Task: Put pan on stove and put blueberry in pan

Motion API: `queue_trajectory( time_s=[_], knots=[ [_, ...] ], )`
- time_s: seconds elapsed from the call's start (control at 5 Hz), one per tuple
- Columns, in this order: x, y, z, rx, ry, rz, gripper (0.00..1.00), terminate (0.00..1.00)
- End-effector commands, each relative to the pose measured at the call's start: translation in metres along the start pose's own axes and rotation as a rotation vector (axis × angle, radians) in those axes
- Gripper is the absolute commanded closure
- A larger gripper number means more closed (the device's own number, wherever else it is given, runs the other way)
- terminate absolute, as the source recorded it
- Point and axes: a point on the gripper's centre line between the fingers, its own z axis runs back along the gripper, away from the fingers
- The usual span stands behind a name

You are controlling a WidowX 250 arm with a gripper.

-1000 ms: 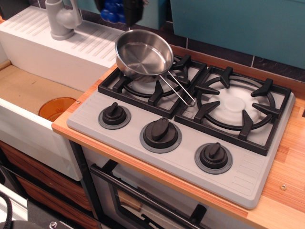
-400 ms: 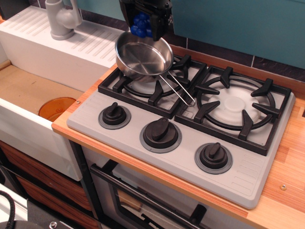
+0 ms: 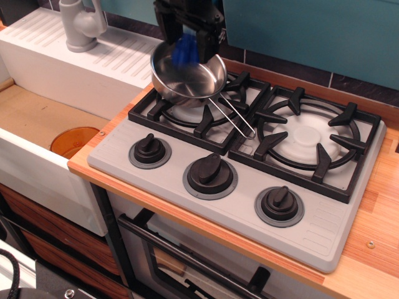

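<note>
The shiny steel pan [image 3: 198, 80] sits on the stove's [image 3: 324, 219] back-left grate, its wire handle [image 3: 233, 116] pointing to the front right. My gripper [image 3: 187, 38] hangs directly over the pan's far side, jaws apart. The blueberry [image 3: 185, 50] shows as a blurred blue streak just below and between the fingers, over the pan's inside, apparently loose and dropping. The gripper itself is sharp. The right grate [image 3: 307, 140] is bare.
Three black knobs [image 3: 211, 174] line the stove's front. A white sink [image 3: 37, 118] with an orange disc [image 3: 73, 141] lies to the left, with a grey faucet [image 3: 81, 25] behind it. A teal wall stands close behind the gripper. Wooden counter [image 3: 377, 249] lies to the right.
The gripper came right and down over the pan with the blueberry. The blueberry has since slipped lower, from between the fingers toward the pan, now blurred. The pan has not moved.
</note>
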Motion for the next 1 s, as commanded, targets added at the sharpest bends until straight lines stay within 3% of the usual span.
queue_trajectory(
  time_s=[0.0,0.8],
  knots=[
    [0.011,-0.001,0.029,0.038,-0.054,0.008,0.00,0.00],
    [0.006,0.008,0.066,0.068,0.009,0.014,0.00,0.00]
  ],
)
